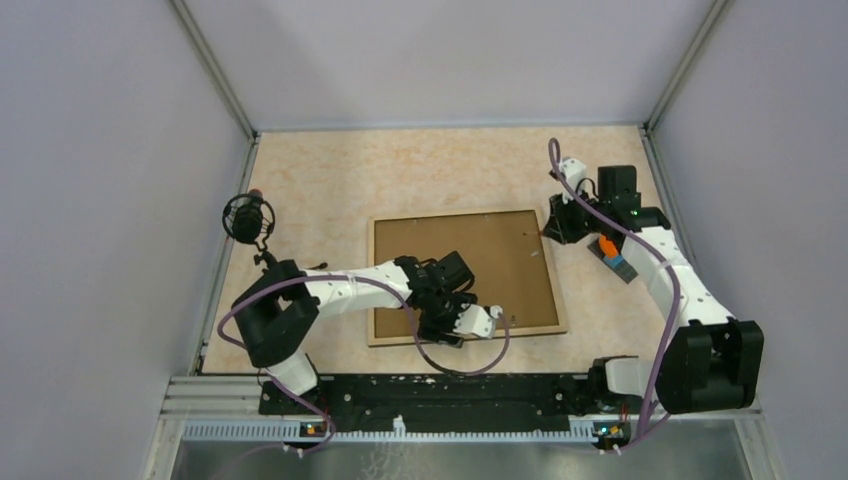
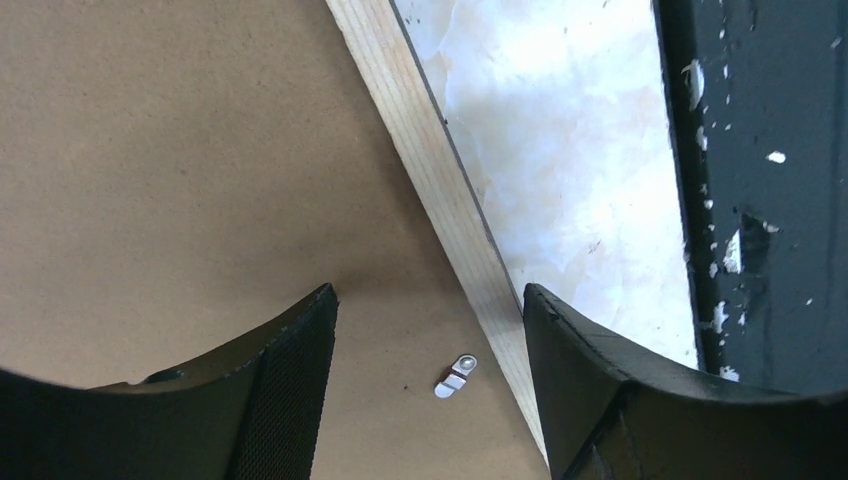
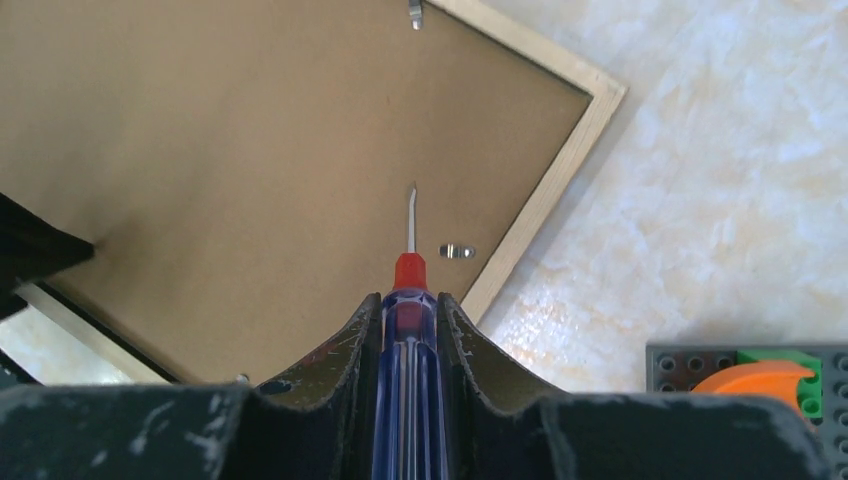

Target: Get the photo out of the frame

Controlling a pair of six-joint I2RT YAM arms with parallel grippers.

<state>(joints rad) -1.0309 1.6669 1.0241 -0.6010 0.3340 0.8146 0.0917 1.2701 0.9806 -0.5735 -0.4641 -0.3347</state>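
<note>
In the middle of the table (image 1: 330, 170) your frame (image 1: 505, 262) lies face down, brown back up. Your left gripper (image 2: 430, 300) hangs wide open over the frame's side nearest the table's near edge. Your right gripper (image 3: 410, 300), toward the far right corner, squeezes a screwdriver (image 3: 408, 400). Its tip is just beside a little metal clip (image 3: 457, 251).

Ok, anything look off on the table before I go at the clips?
Nothing damaged. The frame lies back-up, a little askew to the table edges, and a grey, green and orange brick block sits on the table to its right.
</note>
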